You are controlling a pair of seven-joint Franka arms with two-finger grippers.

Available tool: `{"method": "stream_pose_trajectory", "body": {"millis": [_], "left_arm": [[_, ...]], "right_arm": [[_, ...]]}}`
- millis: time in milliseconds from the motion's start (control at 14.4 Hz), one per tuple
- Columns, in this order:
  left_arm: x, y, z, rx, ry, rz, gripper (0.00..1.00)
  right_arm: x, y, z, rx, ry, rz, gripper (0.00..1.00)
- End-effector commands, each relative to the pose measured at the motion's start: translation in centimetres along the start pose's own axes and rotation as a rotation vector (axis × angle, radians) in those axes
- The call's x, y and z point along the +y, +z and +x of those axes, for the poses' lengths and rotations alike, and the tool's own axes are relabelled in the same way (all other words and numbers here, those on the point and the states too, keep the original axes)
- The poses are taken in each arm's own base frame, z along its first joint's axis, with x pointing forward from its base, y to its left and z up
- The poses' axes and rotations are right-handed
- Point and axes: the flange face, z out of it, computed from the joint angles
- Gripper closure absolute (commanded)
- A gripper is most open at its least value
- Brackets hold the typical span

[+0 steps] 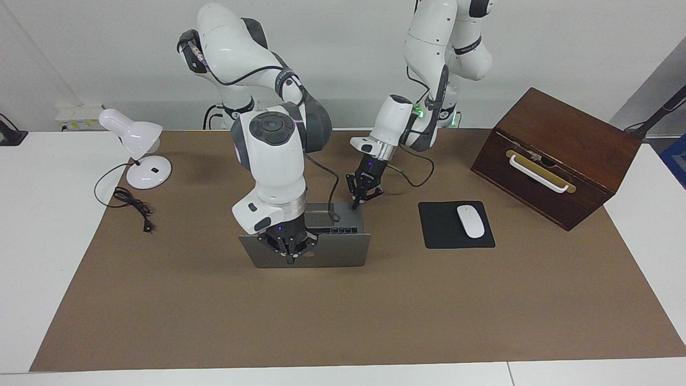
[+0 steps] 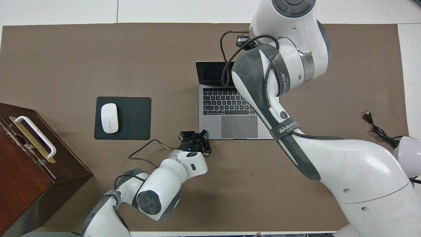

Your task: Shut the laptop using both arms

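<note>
The silver-grey laptop [image 1: 337, 256] [image 2: 239, 126] stands open mid-table, its lid's outer face turned away from the robots. My right arm reaches over the top of the lid. The right gripper [image 1: 290, 260] is shut, its tips pointing down behind the lid, not yet touching it. In the overhead view that gripper is partly hidden under its own arm. My left gripper [image 1: 354, 205] [image 2: 203, 133] is shut too, its tips down at the corner of the laptop's base nearest the robots, toward the left arm's end.
A black mouse pad [image 1: 445, 236] [image 2: 135, 115] with a white mouse [image 1: 470, 221] lies beside the laptop toward the left arm's end. A brown wooden box [image 1: 563, 145] stands past it. A white desk lamp [image 1: 136, 136] and its cord [image 1: 131, 201] are at the right arm's end.
</note>
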Motion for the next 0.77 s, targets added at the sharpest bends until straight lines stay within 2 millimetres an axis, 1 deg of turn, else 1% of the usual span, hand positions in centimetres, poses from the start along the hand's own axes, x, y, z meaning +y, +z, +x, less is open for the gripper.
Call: {"method": "stream_pose_trajectory", "body": {"millis": [0, 70, 139, 209, 279, 488, 697], "left_arm": [[0.1, 0.4, -3.2, -0.066, 0.018, 0.004, 1.0], [0.1, 0.4, -3.4, -0.071, 0.018, 0.005, 1.0], [0.1, 0.4, -3.5, -0.073, 0.02, 0.005, 1.0], [0.1, 0.4, -3.7, -0.077, 0.02, 0.006, 1.0], [0.1, 0.4, -3.8, -0.079, 0.02, 0.005, 1.0], [0.0, 0.5, -4.2, -0.089, 0.021, 0.007, 1.0], [0.0, 0.5, -4.5, -0.094, 0.023, 0.007, 1.0]], "right_arm": [[0.6, -0.5, -1.6, -0.124, 0.036, 0.041, 1.0], [0.6, -0.5, -2.3, -0.177, 0.039, 0.045, 1.0], [0.9, -0.8, -3.0, -0.247, 0.047, 0.059, 1.0], [2.3, -0.7, -2.8, -0.316, 0.075, 0.083, 1.0], [3.2, -0.1, -3.1, -0.376, 0.094, 0.099, 1.0], [4.6, 1.0, -4.9, -0.445, 0.102, 0.061, 1.0], [5.2, 1.9, -6.5, -0.477, 0.106, 0.041, 1.0]]}}
